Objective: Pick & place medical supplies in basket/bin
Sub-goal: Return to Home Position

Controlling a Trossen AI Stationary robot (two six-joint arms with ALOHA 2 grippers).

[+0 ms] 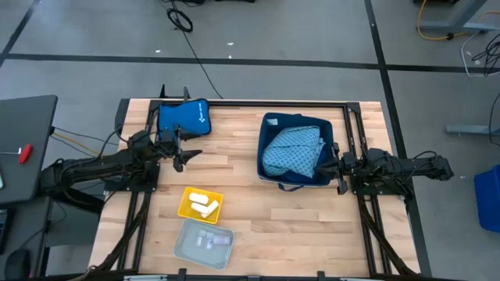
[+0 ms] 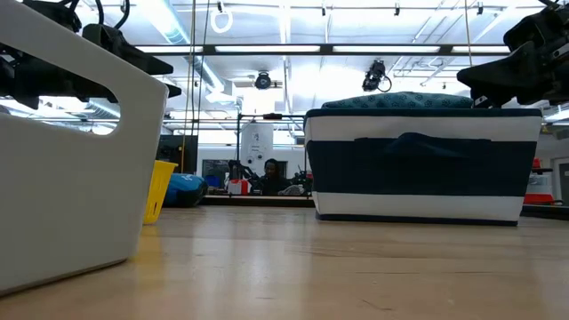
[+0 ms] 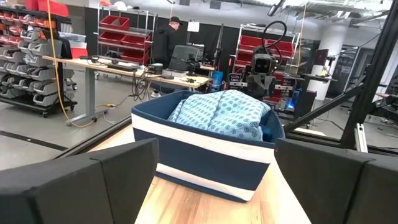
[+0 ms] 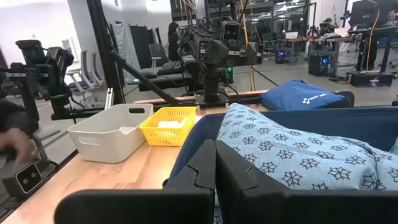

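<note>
Wooden tabletop [image 1: 242, 211] carried 3 containers. A light blue patterned gown [image 1: 293, 152] lay heaped in the blue bin [image 1: 297, 117], white tubes [image 1: 203, 206] in the yellow basket [image 1: 184, 204], small vials [image 1: 209, 240] in the gray bin [image 1: 181, 246]. The left gripper [image 1: 186, 148] hung near a blue pouch [image 1: 181, 119], fingers wide and empty. The right gripper [image 1: 336, 165] sat by the blue bin's right wall, fingers closed on nothing.

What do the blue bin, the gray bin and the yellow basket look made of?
The blue bin looks like stiffened fabric: matte, with a slightly bowed rim and a white band. The gray bin is likely moulded plastic: smooth satin walls, cut-out handle. The yellow basket is probably plastic too: its walls are a fine lattice of holes.
</note>
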